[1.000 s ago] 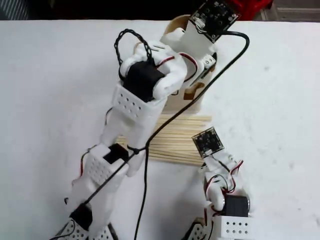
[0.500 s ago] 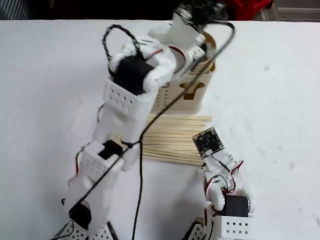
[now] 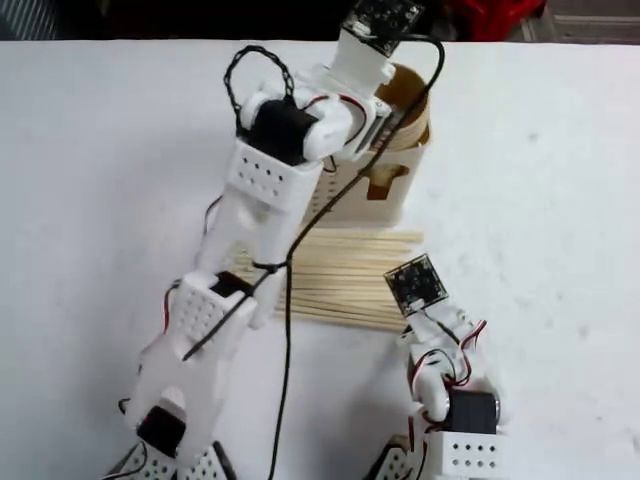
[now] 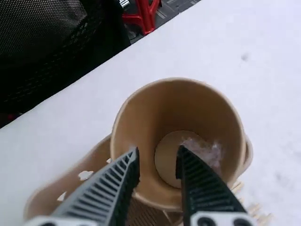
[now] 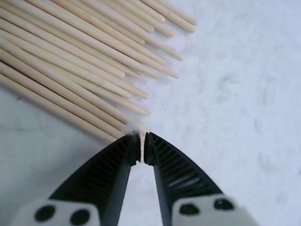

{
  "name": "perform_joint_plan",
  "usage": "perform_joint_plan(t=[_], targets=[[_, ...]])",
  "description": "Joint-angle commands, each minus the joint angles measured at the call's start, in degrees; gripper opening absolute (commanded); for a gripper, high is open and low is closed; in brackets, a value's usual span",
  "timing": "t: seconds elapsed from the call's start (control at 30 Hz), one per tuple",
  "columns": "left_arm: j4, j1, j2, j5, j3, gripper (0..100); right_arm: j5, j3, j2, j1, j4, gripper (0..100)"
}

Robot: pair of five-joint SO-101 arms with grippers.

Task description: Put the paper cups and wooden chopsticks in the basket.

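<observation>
A brown paper cup (image 4: 188, 117) stands upright in the far end of the beige wooden basket (image 3: 385, 205); in the high view the cup (image 3: 412, 108) rises above the basket's wall. My left gripper (image 4: 157, 155) is open over the cup's near rim, both fingertips over the cup's opening. Wooden chopsticks (image 3: 345, 275) lie in a flat row on the table in front of the basket. My right gripper (image 5: 141, 139) is shut with nothing in it, its tips just off the chopsticks' (image 5: 84, 70) pointed ends.
The white table (image 3: 540, 200) is bare to both sides. The left arm (image 3: 260, 200) and its black cable cross above the chopsticks' left part. Dark chairs and a red frame stand beyond the far edge.
The left wrist swung toward the far edge and back a little, uncovering the cup in the basket. The right arm and the chopsticks stayed put.
</observation>
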Motion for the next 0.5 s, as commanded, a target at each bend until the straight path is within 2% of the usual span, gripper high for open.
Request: perform_joint_plan(t=[0.0,0.3,0.47], targets=[[-1.05,-0.57,2.86,0.97,-0.62,15,0.62,0.44,-0.31,-0.04,-0.92,3.5],[-2.46,-0.22,7.96,0.79,-0.62,15,0.62,0.44,-0.31,-0.04,-0.92,3.5],[-1.76,-0.57,6.55,0.62,-3.69,15,0.62,0.44,-0.31,-0.04,-0.92,3.5]])
